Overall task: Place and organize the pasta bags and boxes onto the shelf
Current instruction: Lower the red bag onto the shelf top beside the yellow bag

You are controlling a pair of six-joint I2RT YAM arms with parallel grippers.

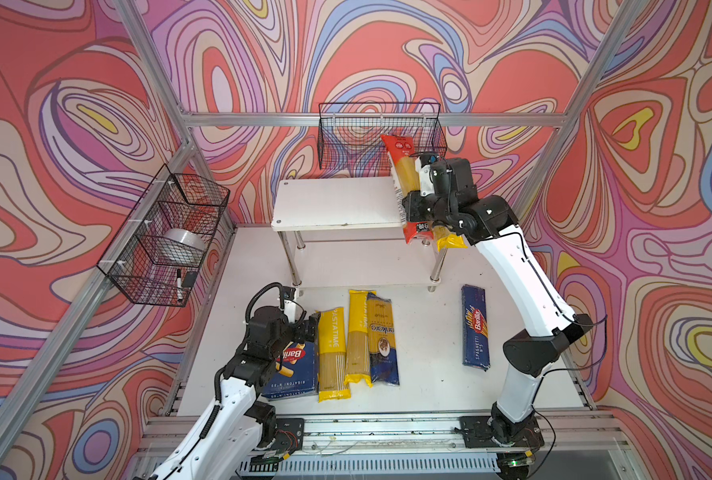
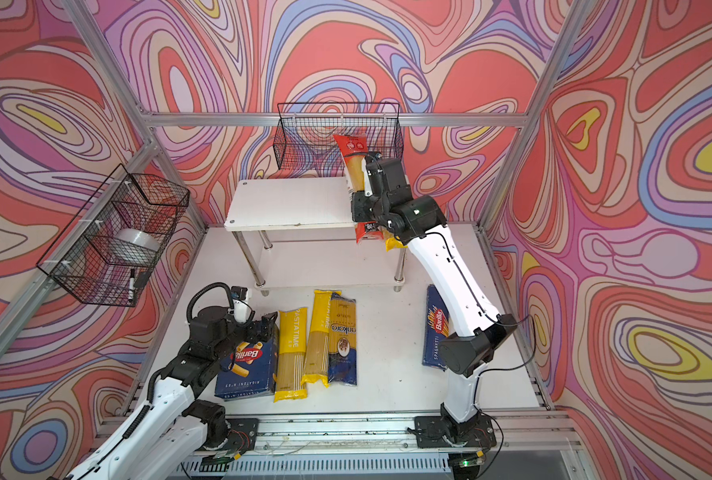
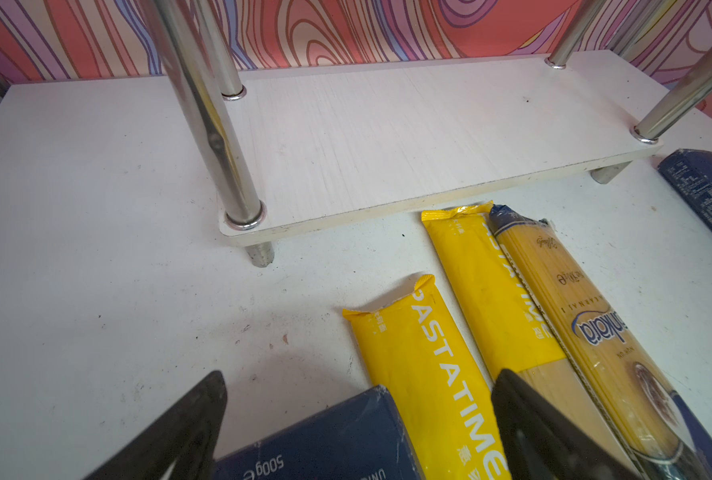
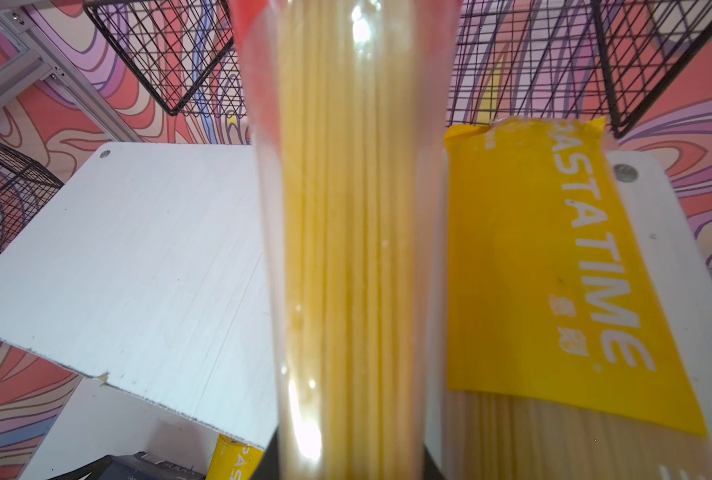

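Observation:
My right gripper [image 1: 409,208] [image 4: 348,457] is shut on the red bag [image 1: 400,174] [image 4: 346,249], holding it tilted above the right end of the shelf's top board [image 1: 337,203]. A yellow PASTATIME bag [image 4: 553,270] lies on that board beside it. On the table lie two more yellow bags [image 1: 332,353] [image 1: 358,336], a dark blue bag [image 1: 383,340] and the long spaghetti box [image 1: 475,328]. My left gripper [image 1: 310,328] [image 3: 356,386] stands open just above the far end of the rigatoni box [image 1: 296,365] [image 3: 325,449], apart from it.
The shelf's lower board [image 3: 387,137] is bare between its chrome legs [image 3: 204,116]. A black wire basket [image 1: 381,133] hangs on the back wall right behind the red bag. Another wire basket [image 1: 167,232] on the left wall holds a tape roll and a marker.

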